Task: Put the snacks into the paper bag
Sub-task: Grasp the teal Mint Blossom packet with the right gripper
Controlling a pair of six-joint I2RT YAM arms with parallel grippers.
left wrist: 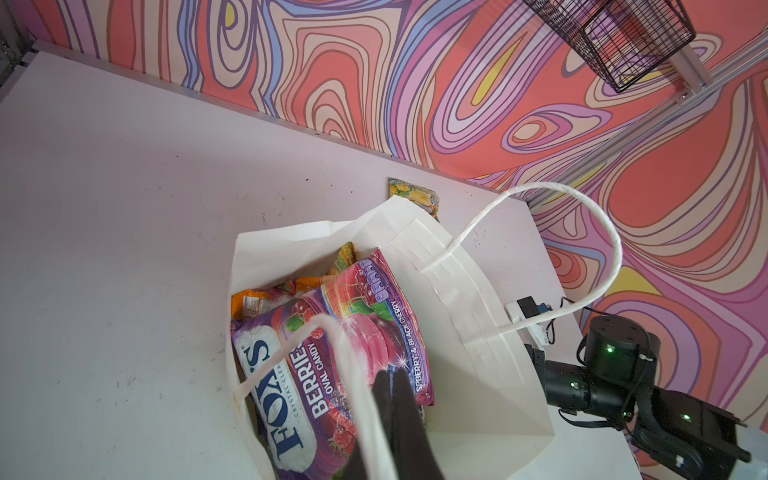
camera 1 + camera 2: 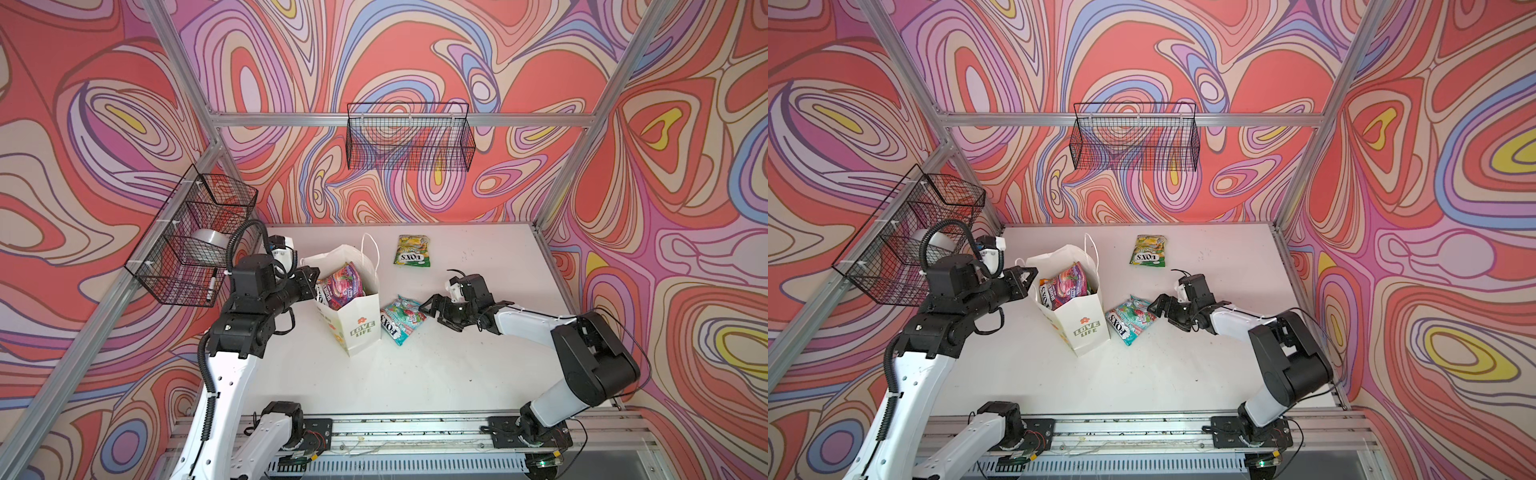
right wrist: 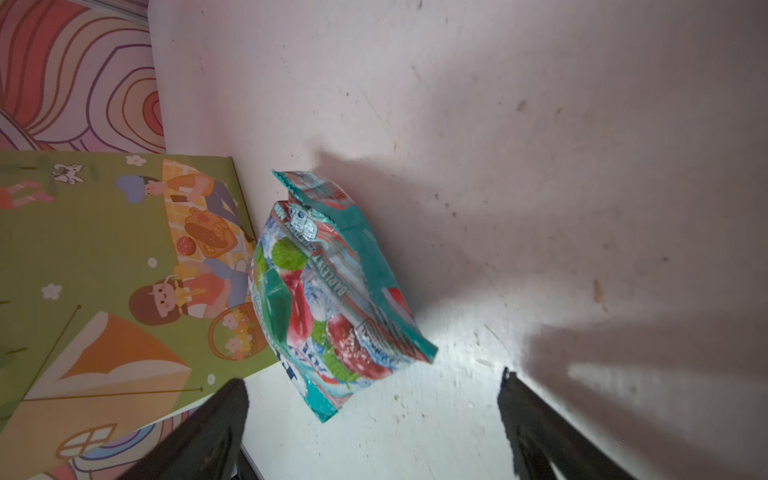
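Right wrist view, looking down at a white desk (image 3: 540, 145): a teal snack packet (image 3: 328, 291) lies just ahead of the right end effector (image 3: 372, 380). Its two dark fingers stand wide apart and hold nothing.

In both top views this packet (image 2: 401, 320) lies on the desk to the left of the right end effector (image 2: 432, 311), close but not touching. Its long side runs roughly near to far, slightly slanted. It sits just beside the right wall of the upright paper bag (image 2: 353, 328) and seems to touch it. The right arm is the nearer one, and the fingers look set to span the packet's shorter width.

Left of the bag, the left end effector (image 2: 309, 276) is closed at the bag's left rim. Whether it pinches paper, the cord handle or nothing is hard to make out. A purple packet (image 1: 332, 353) and an orange one (image 1: 249, 301) show inside the bag; anything deeper is hidden.

Farther back, a yellow-green packet (image 2: 411, 250) lies flat on the desk, well apart from both arms.
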